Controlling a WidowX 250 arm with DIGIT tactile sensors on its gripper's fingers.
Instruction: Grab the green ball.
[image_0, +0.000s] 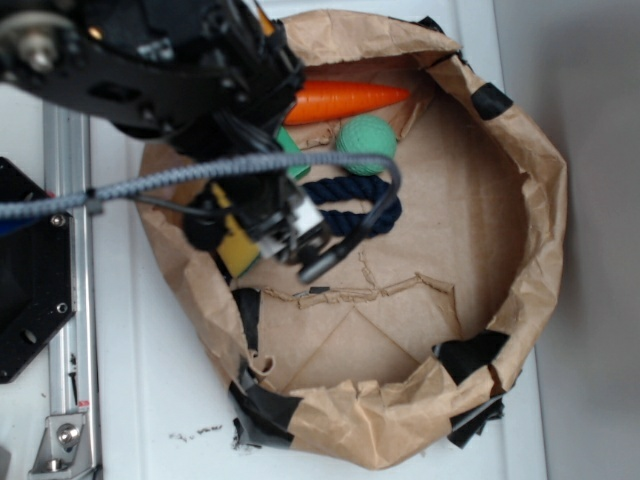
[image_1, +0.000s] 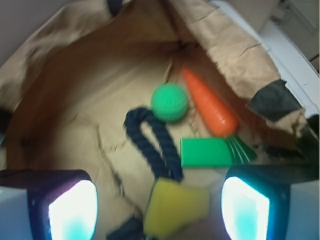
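I'm on the approach: my gripper hangs spread and empty; next I should reach forward over the green ball.

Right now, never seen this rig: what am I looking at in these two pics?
It is a small robot arm working over a brown paper basket patched with black tape.

The exterior picture looks down from above; the black arm with its grey cable covers the upper left. The wrist picture comes from a camera on the arm itself, looking past the gripper, whose two glowing pads sit in the bottom corners.

Inside the basket lie toys: the green ball that the arm is meant to grab, an orange carrot beside it, a dark blue rope loop touching the ball, a flat green block and a yellow block nearest the camera.

The jaws stand open and hold nothing. The ball lies ahead of them, not yet reached.
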